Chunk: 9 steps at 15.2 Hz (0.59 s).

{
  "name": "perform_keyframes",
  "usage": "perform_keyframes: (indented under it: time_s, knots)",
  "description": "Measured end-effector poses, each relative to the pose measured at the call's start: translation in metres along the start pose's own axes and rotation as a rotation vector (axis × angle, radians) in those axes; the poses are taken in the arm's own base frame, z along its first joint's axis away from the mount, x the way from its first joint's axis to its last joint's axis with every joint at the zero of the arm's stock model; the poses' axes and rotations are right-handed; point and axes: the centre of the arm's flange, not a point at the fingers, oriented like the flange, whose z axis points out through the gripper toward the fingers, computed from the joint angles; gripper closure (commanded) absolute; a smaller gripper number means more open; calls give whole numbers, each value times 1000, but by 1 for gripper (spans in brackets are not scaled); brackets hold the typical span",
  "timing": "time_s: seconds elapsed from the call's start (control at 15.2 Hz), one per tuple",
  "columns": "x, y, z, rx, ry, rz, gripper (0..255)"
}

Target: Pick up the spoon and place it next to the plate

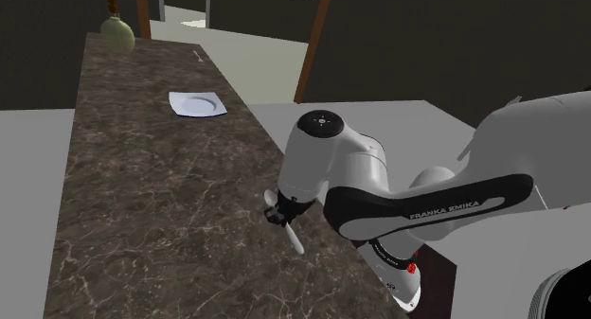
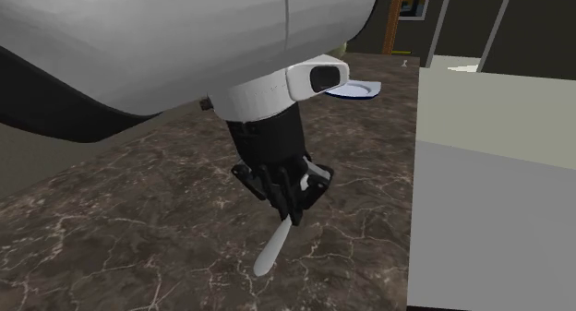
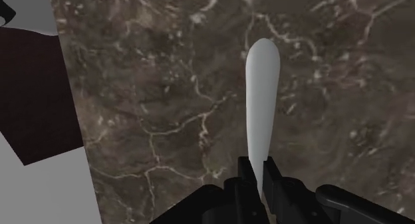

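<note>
The gripper (image 2: 290,209) points down over the dark marbled counter (image 1: 142,203), close to the counter's edge nearest the stand. Its two black fingers (image 3: 243,176) stand narrow, clasped partway along the white spoon (image 3: 259,103). The spoon runs out from between the fingers along the line of the hand, its rounded, wider end farthest from them (it is drawn plain white, so no material can be named). In the second exterior view it hangs slanted below the gripper with its lower end close over the stone; whether that end touches the counter I cannot tell. The white plate (image 1: 198,104) lies flat farther along the counter, toward the shoulder view's upper left, well apart from both spoon and gripper. In the second exterior view part of the plate shows from behind the white housing on the wrist. At the counter's far end stands a pale green bottle (image 1: 116,30) with a brown top, well beyond the plate. The white arm (image 1: 360,175) bends in from the shoulder view's right, its wrist above the counter's near edge.
</note>
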Motion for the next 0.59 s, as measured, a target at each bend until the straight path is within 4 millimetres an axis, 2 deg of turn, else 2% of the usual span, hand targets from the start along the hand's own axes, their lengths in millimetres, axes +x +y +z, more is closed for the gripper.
perform_keyframes:
  time_s: [0.59]
  knots:
    - [7,7,-46,0,0,0,255]
